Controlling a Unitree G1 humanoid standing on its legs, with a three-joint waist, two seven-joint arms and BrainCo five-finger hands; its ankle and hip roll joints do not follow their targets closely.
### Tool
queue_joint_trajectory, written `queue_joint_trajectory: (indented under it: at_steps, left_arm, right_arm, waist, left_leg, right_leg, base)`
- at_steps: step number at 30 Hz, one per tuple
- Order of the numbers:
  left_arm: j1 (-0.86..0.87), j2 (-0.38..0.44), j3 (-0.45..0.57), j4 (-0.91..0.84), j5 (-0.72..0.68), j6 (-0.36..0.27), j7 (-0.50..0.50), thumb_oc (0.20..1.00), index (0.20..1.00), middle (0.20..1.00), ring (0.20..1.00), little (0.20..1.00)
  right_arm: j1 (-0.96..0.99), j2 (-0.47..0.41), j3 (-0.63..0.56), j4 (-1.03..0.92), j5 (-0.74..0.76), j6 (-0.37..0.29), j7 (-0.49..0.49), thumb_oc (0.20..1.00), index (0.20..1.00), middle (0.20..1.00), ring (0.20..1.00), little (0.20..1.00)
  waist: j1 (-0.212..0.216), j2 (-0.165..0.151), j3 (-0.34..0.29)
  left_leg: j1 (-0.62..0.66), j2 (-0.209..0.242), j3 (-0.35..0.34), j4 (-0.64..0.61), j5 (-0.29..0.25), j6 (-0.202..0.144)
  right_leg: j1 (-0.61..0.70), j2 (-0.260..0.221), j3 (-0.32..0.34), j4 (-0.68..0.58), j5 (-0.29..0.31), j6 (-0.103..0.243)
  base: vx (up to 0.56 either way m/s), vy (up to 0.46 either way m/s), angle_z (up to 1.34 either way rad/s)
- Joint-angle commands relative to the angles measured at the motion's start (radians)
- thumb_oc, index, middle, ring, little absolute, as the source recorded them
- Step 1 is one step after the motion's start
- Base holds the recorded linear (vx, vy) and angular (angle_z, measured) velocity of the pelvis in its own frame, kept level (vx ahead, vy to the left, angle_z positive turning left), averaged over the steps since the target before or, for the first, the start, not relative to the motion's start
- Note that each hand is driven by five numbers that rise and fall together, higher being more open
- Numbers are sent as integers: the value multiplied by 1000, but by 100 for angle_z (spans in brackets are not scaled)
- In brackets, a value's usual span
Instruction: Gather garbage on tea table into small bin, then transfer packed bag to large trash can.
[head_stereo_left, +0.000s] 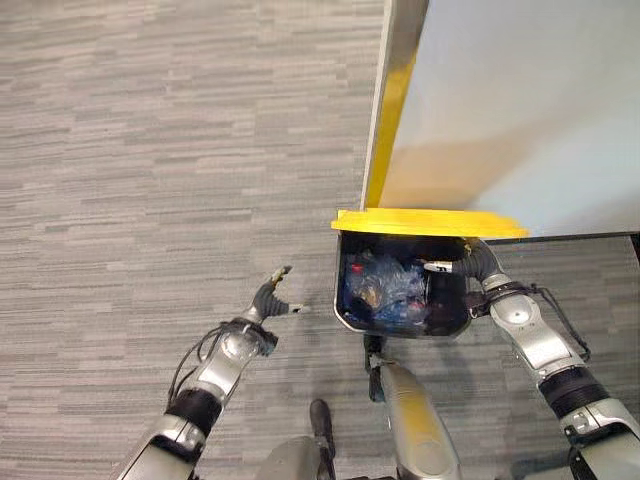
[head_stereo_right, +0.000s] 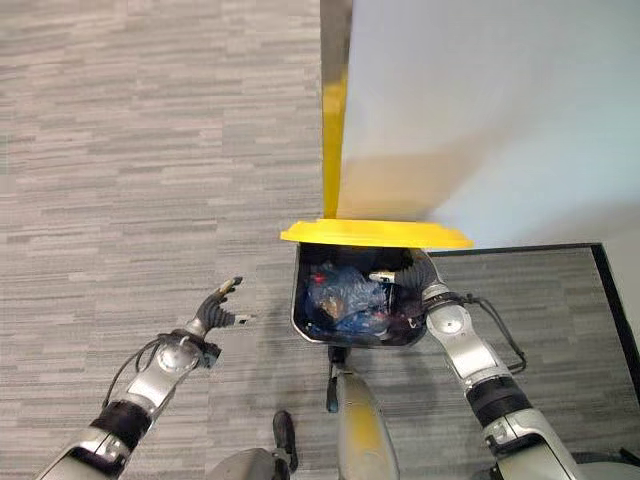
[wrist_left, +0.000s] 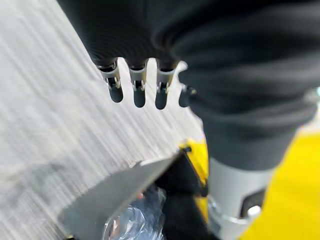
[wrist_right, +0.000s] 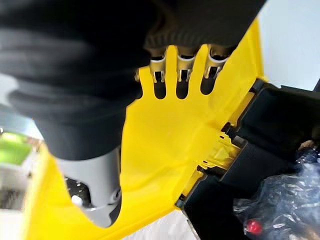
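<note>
The large trash can (head_stereo_left: 341, 300) stands on the carpet with its yellow lid (head_stereo_left: 430, 222) flipped up at the back. Inside its black liner lies the clear packed bag (head_stereo_left: 392, 288) of garbage, with blue and red bits showing through. My right hand (head_stereo_left: 468, 262) is at the can's back right corner, just under the lid. In the right wrist view its fingers (wrist_right: 182, 70) are straight against the yellow lid (wrist_right: 165, 150), holding nothing. My left hand (head_stereo_left: 268, 298) hovers over the carpet left of the can, fingers (wrist_left: 139, 90) straight and empty.
A white wall panel (head_stereo_left: 520, 100) with a yellow-edged post (head_stereo_left: 395, 100) rises right behind the can. Shadowed grey carpet (head_stereo_right: 560, 290) lies on the floor to the right. Grey carpet (head_stereo_left: 150, 150) spreads to the left and ahead.
</note>
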Motion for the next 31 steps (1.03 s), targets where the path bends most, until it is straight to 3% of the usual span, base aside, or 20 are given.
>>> queue_joint_trajectory:
  at_steps: [1, 5, 10, 11, 12, 17, 19, 21, 24, 31]
  left_arm:
    - [68, 89, 40, -30, -79, -24, 3, 1000, 1000, 1000, 1000, 1000]
    - [171, 85, 153, -33, -105, -16, -1, 1000, 1000, 1000, 1000, 1000]
    - [230, 74, 208, -19, -117, -7, -6, 1000, 1000, 1000, 1000, 1000]
    - [236, 73, 209, -19, -120, -4, -9, 1000, 1000, 1000, 1000, 1000]
    - [236, 74, 209, -19, -120, -4, -9, 1000, 1000, 1000, 1000, 1000]
    - [265, 74, 216, -26, -124, 5, -23, 1000, 1000, 1000, 1000, 1000]
    - [271, 71, 212, -30, -128, 5, -20, 1000, 1000, 1000, 1000, 1000]
    - [279, 72, 208, -19, -133, 5, -29, 1000, 1000, 1000, 1000, 1000]
    - [287, 67, 201, -14, -140, 5, -35, 1000, 1000, 1000, 1000, 1000]
    - [286, 54, 198, 23, -143, 8, -41, 1000, 1000, 1000, 1000, 1000]
  right_arm:
    - [16, 63, -33, 8, -17, -43, 17, 1000, 1000, 1000, 1000, 1000]
    - [107, 71, -95, 17, -27, -33, 41, 1000, 1000, 1000, 1000, 1000]
    - [181, 94, -120, 77, -48, -15, 60, 1000, 1000, 1000, 1000, 1000]
    - [198, 96, -126, 89, -47, -13, 60, 1000, 1000, 1000, 1000, 1000]
    - [198, 97, -126, 89, -47, -13, 60, 1000, 1000, 1000, 1000, 1000]
    - [270, 116, -157, 132, -40, -23, 58, 1000, 1000, 1000, 1000, 1000]
    - [278, 121, -160, 139, -37, -25, 56, 1000, 1000, 1000, 1000, 1000]
    - [294, 127, -156, 166, -38, -19, 62, 1000, 1000, 1000, 1000, 1000]
    - [293, 121, -151, 183, -36, -17, 64, 1000, 1000, 1000, 1000, 1000]
    - [306, 104, -153, 223, -32, -13, 61, 1000, 1000, 1000, 1000, 1000]
  waist:
    - [25, -77, -73]
    - [44, -92, -77]
    - [48, -96, -82]
    - [53, -89, -74]
    - [52, -93, -75]
    - [75, -53, -90]
    - [79, -53, -95]
    - [85, -74, -126]
    - [81, -74, -148]
    - [74, -79, -192]
  left_leg:
    - [55, -95, -24, 107, -185, 44]
    - [47, -118, -21, 134, -179, 57]
    - [47, -121, -13, 114, -139, 70]
    - [34, -113, -9, 120, -132, 72]
    - [31, -117, -10, 119, -128, 72]
    - [-54, -70, 21, 105, -64, 76]
    - [-57, -64, 24, 96, -54, 70]
    - [-65, -66, 28, 83, -44, 60]
    - [-76, -44, 49, 71, -32, 48]
    - [-49, -27, 56, 32, -12, 26]
  right_leg:
    - [-38, -67, 41, -220, 224, 202]
    - [4, -85, 6, -266, 230, 214]
    - [11, -88, -9, -224, 244, 231]
    - [20, -80, -5, -180, 207, 226]
    - [17, -84, -4, -180, 208, 226]
    - [40, -52, 74, 127, 25, 159]
    - [68, -48, 92, 108, 29, 161]
    - [168, -20, 99, -43, -14, 151]
    - [192, 8, 123, -123, 4, 158]
    - [279, 21, 119, -251, 19, 143]
  base:
    - [-118, 71, 1]
    - [-101, 69, -6]
    - [-108, 66, -5]
    - [-107, 24, -9]
    - [-147, 32, -8]
    - [-159, 9, -17]
    - [5, -77, -35]
    - [75, -126, -27]
    - [47, -121, -14]
    - [60, -65, -12]
